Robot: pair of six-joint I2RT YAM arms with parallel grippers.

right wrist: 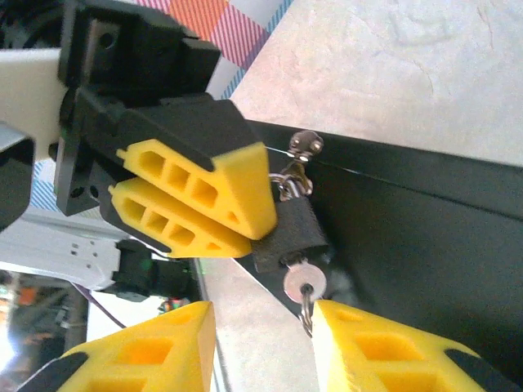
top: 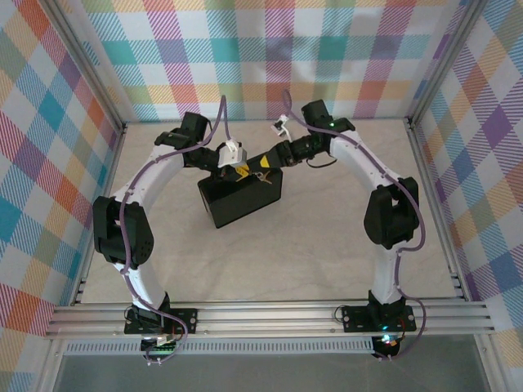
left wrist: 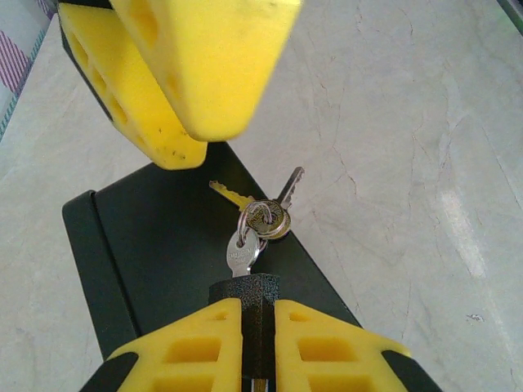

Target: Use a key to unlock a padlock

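The padlock [left wrist: 245, 287] is a small, dark, rough-skinned lump hanging at the edge of the box [left wrist: 163, 237]. The left gripper [left wrist: 257, 314] is clamped across its body, which seems the right spot since it looks stiff and grippy there. The key [left wrist: 242, 255] sits in the keyhole with a floppy ring [left wrist: 265, 219] of spares, so it's probably thin and slippery and best pinched flat on the bow. The right gripper [right wrist: 261, 320] has its jaws apart just short of it, holding nothing.
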